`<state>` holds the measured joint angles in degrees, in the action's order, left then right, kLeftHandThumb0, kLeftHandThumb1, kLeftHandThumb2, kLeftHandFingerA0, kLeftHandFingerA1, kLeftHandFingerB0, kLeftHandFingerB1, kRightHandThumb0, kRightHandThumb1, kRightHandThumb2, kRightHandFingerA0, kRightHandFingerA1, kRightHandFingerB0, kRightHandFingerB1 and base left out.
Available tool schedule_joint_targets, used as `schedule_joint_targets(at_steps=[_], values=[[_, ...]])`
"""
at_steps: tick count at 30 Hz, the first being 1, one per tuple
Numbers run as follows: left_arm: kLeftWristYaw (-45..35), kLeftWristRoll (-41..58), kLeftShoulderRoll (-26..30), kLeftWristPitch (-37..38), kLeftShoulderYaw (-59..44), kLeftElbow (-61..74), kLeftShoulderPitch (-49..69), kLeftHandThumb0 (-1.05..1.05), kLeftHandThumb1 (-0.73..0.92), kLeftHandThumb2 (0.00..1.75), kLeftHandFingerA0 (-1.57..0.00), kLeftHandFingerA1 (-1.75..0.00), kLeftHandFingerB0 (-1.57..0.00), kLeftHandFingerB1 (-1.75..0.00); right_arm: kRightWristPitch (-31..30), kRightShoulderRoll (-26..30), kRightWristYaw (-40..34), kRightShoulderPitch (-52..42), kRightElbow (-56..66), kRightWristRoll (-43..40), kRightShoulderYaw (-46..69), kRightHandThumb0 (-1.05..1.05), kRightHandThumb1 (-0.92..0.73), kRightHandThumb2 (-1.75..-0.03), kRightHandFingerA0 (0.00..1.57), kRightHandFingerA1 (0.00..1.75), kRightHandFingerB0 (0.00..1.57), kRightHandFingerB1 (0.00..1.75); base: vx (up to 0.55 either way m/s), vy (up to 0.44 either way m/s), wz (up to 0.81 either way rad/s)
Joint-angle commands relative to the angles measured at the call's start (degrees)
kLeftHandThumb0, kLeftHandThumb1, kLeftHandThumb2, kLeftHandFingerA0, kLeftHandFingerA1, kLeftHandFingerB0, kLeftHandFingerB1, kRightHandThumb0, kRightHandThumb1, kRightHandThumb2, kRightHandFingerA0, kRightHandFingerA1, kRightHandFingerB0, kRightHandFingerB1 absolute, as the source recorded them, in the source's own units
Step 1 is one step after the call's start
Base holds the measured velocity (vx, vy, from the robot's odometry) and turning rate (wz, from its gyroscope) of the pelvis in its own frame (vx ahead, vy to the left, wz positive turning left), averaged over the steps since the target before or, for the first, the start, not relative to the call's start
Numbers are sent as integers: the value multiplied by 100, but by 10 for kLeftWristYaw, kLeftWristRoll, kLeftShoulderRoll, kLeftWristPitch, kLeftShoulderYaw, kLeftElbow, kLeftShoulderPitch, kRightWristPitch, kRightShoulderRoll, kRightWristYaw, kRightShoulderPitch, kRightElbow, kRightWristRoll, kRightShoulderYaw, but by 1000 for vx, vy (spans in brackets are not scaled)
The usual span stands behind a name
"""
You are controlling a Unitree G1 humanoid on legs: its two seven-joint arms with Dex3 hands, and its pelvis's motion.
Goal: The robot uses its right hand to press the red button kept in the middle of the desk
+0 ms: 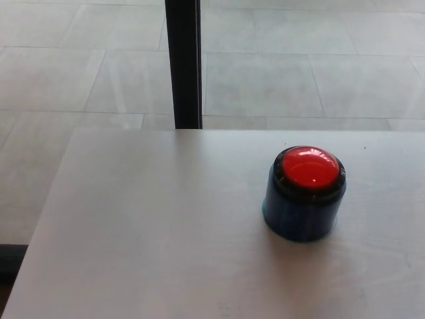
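Currently, robot hand: neither the left nor the right one shows, so whether either is released or clenched cannot be told.
Button: a domed red plastic button (309, 167) in a black ring sits on top of a round dark blue base (299, 212).
Position: it stands upright, right of centre on the pale grey bench (146, 226).
Background: a black vertical post (183, 63) rises behind the far bench edge, over a grey tiled floor (80, 73).
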<state>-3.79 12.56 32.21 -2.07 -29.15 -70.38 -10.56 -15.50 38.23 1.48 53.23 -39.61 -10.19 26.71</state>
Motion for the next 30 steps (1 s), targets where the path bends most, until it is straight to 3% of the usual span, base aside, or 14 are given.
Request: schedule_joint_targets(at_steps=[1,3,8,9,10,13,14,15,18,19,21,22,24,30], values=[[-1,5,17,6,-1,0,2,-83,92,132,-53,-106,-36,-87,52,69,-2,-102,-5,-6,60,-23,-39,-137,107,175,89,154,0,0,0],[4,2,17,5,1,0,1,-81,92,132,-53,-103,-35,-85,59,85,-18,-162,9,1,90,-42,-34,-122,138,148,109,129,0,0,0],[-1,12,15,7,-9,0,1,-80,92,129,-54,-107,-34,-87,66,78,-48,-244,32,-12,160,-55,-26,-138,125,162,111,138,0,0,0],[-1,12,15,6,-10,0,0,-80,92,120,-40,-139,-25,-104,66,70,-55,-261,40,-17,177,-54,-19,-148,125,170,113,142,0,0,0],[0,11,14,6,-10,-1,-2,-80,92,129,-55,-108,-33,-86,63,52,-70,-295,57,-29,211,-64,-27,-139,133,159,118,138,0,0,0],[9,8,14,1,-10,-3,-8,-80,92,126,-58,-112,-39,-91,67,3,-106,-336,83,-53,269,-56,-12,-155,133,166,117,140,0,0,0],[9,5,14,1,-6,-3,-10,-79,92,120,-42,-138,-28,-105,95,-31,-123,-364,94,-50,284,-56,-22,-149,131,171,108,148,0,0,0],[9,4,14,1,-5,-3,-12,-80,92,128,-57,-109,-35,-87,115,-56,-133,-385,102,-49,296,-55,-28,-149,131,170,108,146,0,0,0],[9,1,15,-1,-2,-5,-16,-81,92,131,-54,-105,-32,-84,153,-109,-160,-420,99,-48,321,-56,-37,-140,135,164,108,144,0,0,0],[8,4,13,-3,-4,-3,-16,-80,92,122,-38,-133,-23,-98,198,-135,-200,-432,74,-32,327,-54,-44,-125,150,153,116,132,0,0,0],[10,6,10,-5,-6,-1,-16,-80,92,129,-52,-104,-31,-83,259,-173,-281,-449,41,11,322,-59,-48,-130,147,156,118,141,0,0,0],[7,4,10,2,-5,-4,-14,-80,92,128,-52,-104,-30,-82,275,-199,-308,-465,27,22,320,-51,-43,-145,121,175,102,163,0,0,0],[11,0,9,1,-1,-4,-18,-82,92,121,-39,-132,-23,-97,289,-225,-310,-472,34,9,331,-48,-38,-152,115,175,99,171,0,0,0],[4,3,8,2,-1,0,-27,-83,92,130,-48,-101,-29,-82,281,-249,-290,-483,13,-19,333,-40,-29,-166,99,173,101,149,0,0,0]])
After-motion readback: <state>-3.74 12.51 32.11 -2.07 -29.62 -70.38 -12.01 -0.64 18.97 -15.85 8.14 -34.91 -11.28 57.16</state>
